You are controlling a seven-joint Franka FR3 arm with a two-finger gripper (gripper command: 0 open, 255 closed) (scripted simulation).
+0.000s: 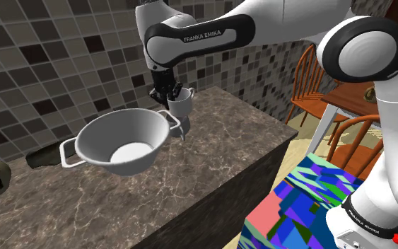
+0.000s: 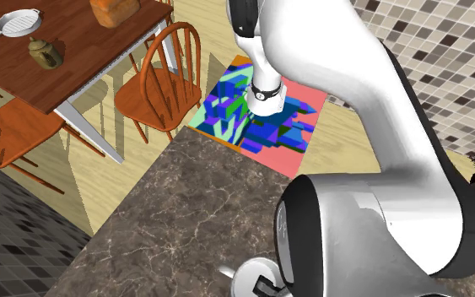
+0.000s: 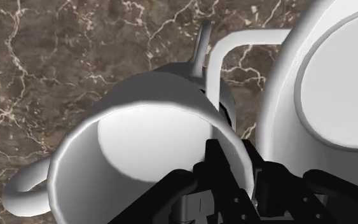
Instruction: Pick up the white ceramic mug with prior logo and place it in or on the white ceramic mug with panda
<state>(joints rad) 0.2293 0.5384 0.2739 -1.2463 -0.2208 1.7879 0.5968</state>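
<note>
Clenched on a plain white mug's (image 1: pixel 183 106) rim with the black gripper (image 1: pixel 172 92). Held above the marble counter (image 1: pixel 218 163) beside a big bowl (image 1: pixel 91 131) (two handles), over what looks like another mug (image 1: pixel 178 129)

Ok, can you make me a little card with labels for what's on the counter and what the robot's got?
surface: dark marbled counter
held thing: plain white mug, opening towards the hand
jaws: shut on the mug's rim, one inside and one outside
neighbour: big pale bowl with two loop handles, right beside the mug
inside the bowl: nothing
arm: white arm reaching over the counter
further off: wooden chair by a table
</note>
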